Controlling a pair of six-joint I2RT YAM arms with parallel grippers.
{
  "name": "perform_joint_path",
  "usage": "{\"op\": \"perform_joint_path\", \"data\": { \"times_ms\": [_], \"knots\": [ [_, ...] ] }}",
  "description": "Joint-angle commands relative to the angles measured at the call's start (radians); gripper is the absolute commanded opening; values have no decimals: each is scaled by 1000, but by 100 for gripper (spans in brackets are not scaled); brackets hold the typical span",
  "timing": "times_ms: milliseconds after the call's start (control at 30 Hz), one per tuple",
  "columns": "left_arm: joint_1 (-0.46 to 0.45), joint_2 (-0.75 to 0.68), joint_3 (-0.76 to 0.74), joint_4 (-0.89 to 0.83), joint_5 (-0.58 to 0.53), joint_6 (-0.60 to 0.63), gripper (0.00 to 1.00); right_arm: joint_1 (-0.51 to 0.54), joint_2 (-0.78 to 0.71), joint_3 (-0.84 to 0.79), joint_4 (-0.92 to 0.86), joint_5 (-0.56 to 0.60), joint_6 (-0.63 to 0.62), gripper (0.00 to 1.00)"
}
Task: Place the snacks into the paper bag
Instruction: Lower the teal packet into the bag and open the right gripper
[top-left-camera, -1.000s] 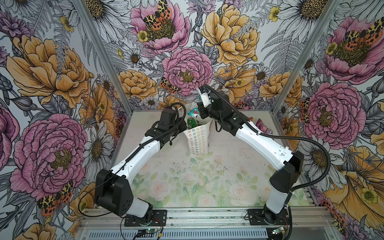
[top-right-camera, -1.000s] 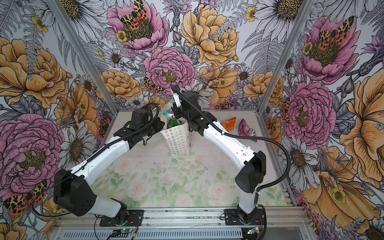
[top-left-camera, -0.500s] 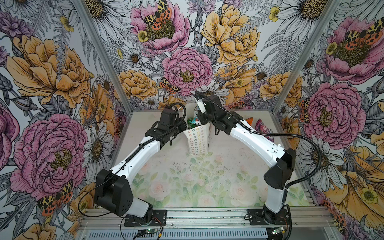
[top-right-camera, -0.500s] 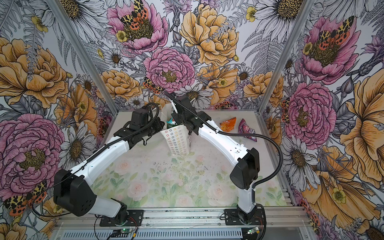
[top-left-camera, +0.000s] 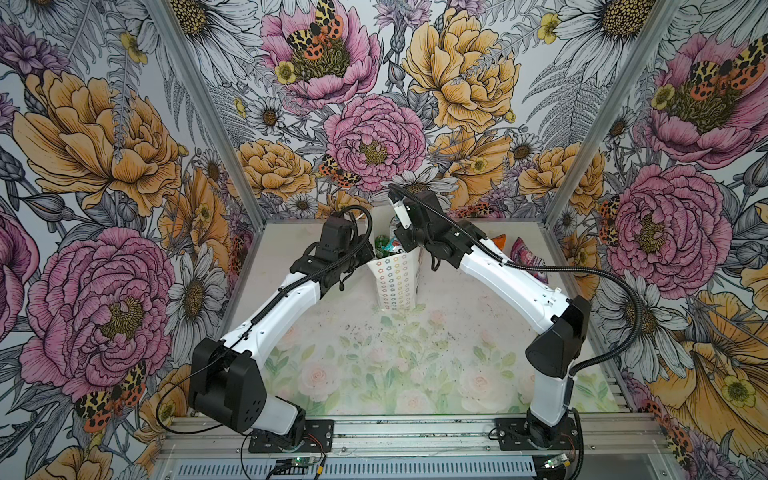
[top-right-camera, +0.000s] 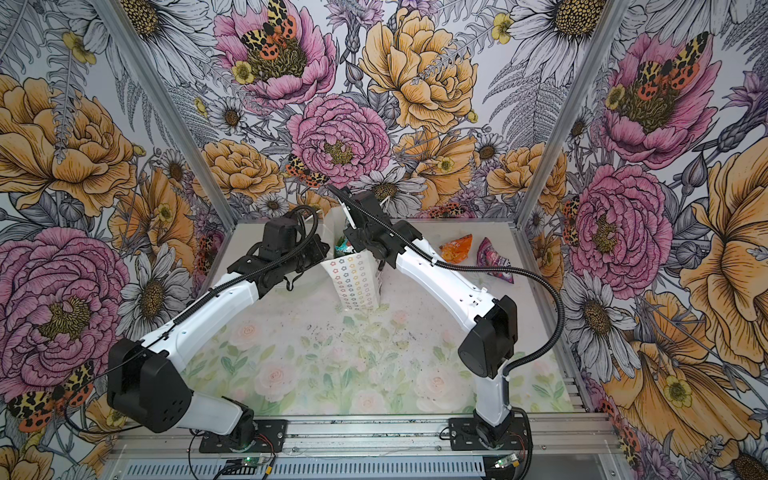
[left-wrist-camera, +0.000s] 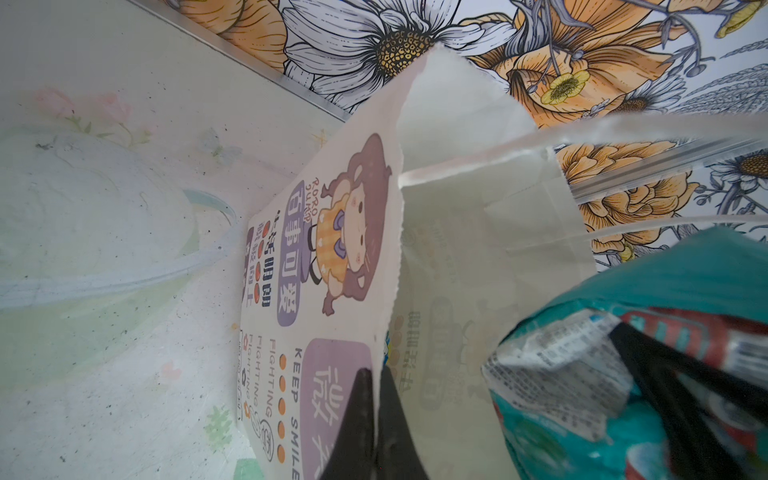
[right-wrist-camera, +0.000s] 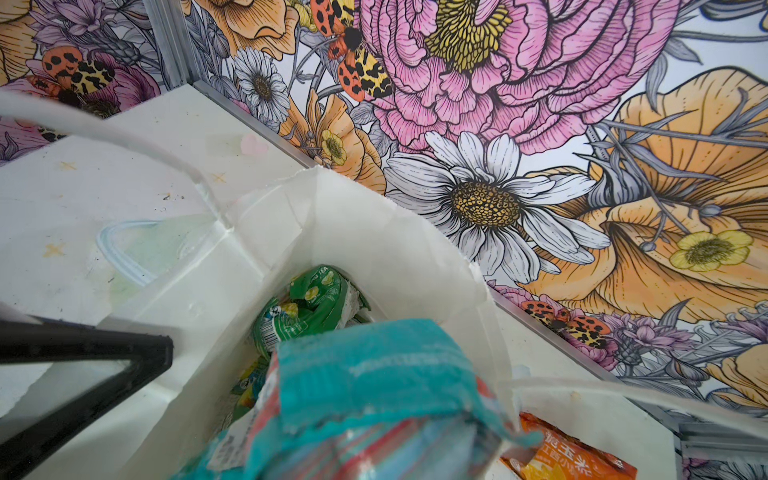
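The paper bag (top-left-camera: 397, 282) (top-right-camera: 355, 286) stands upright at the back middle of the table, its mouth held wide. My left gripper (left-wrist-camera: 376, 374) is shut on the bag's left rim (left-wrist-camera: 390, 257), one finger inside and one outside. My right gripper (top-left-camera: 395, 243) hangs over the mouth, shut on a teal-pink snack (right-wrist-camera: 374, 395) (left-wrist-camera: 623, 332) whose lower end is inside the rim. Green-and-yellow snacks (right-wrist-camera: 307, 307) lie at the bottom of the bag. On the table to the right lie an orange snack (top-right-camera: 457, 248) (right-wrist-camera: 569, 457) and a dark purple snack (top-right-camera: 492, 259).
The back wall (top-left-camera: 374, 145) stands close behind the bag, and a side wall (top-right-camera: 552, 166) rises just past the loose packets. The bag's thin string handles (left-wrist-camera: 582, 137) hang loose near both grippers. The table's front half (top-left-camera: 395, 365) carries only a floral mat.
The right arm has shifted a little left and lower over the bag's mouth with the teal-pink snack in it. The left arm and the bag have stayed in place.
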Motion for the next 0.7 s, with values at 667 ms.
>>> {"op": "perform_joint_path", "data": {
  "times_ms": [667],
  "knots": [
    [10, -46, -4, 55, -2, -11, 0, 22, 27, 109, -115, -32, 6, 40]
  ]
}}
